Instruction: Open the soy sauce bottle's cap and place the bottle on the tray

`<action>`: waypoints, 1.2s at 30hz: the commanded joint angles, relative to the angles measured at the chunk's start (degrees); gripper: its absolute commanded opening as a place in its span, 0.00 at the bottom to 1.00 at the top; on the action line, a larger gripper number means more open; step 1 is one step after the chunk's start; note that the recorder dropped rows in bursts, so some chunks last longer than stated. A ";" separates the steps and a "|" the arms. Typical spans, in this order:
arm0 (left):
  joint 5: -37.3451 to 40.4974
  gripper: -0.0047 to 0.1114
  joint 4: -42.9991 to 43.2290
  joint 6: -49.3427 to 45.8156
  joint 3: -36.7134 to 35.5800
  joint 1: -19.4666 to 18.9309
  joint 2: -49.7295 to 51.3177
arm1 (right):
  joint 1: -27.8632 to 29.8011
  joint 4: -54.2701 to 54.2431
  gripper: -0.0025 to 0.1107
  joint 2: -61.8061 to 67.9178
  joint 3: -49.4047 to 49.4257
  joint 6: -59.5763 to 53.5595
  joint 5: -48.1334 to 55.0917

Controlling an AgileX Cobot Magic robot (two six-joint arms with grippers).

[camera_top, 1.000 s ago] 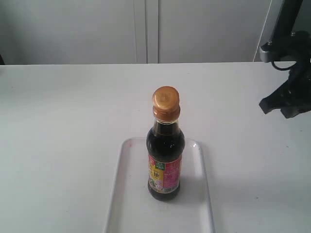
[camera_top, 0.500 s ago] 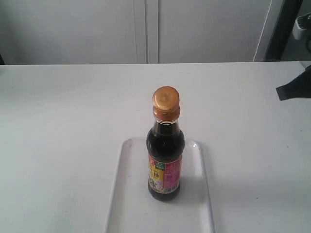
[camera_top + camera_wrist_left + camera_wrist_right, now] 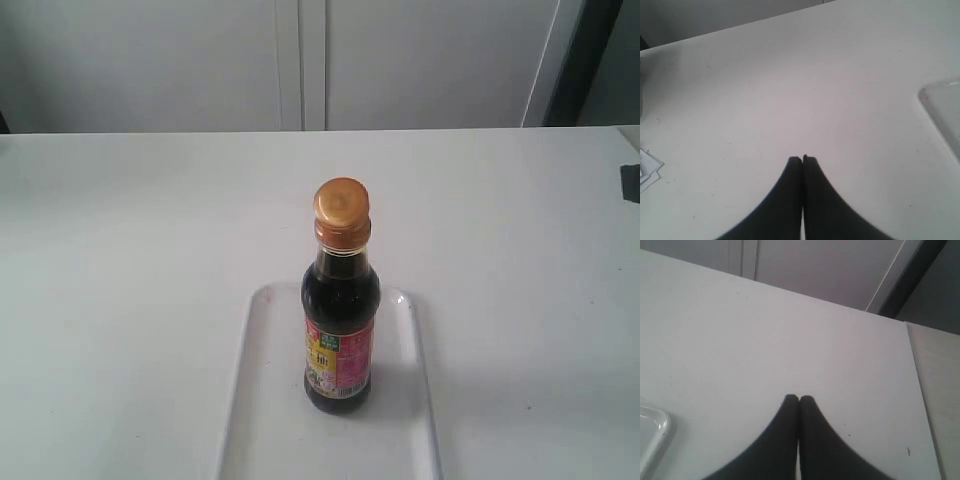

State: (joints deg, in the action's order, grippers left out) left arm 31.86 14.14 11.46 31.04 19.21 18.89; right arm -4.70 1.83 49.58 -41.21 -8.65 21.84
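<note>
Left claw (image 3: pixel 802 159) and right claw (image 3: pixel 799 398) are both pressed shut and empty; the soy sauce bottle (image 3: pixel 340 330) stands on the tray (image 3: pixel 262 400).
Each claw's two black fingers meet tip to tip with nothing between them, above bare white surface (image 3: pixel 130 250). A rounded corner of the tray shows at the edge of each wrist view, apart from the fingertips. In the exterior view the bottle is upright inside the tray's rim, with the golden cap (image 3: pixel 341 210) on its neck.
</note>
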 commanded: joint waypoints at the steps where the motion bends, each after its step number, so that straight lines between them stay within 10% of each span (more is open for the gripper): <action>1: 1.14 0.04 -0.85 0.55 -0.39 -0.25 -1.64 | 0.26 -0.38 0.02 -3.71 1.66 0.31 -1.63; 36: 0.82 0.04 -4.90 -6.45 -0.39 0.81 -2.19 | 0.26 -0.52 0.02 -5.53 2.02 0.56 -1.76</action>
State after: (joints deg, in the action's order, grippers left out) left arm 33.62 12.16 9.07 31.04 19.83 17.09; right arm -4.70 1.37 44.33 -39.40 -8.42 20.84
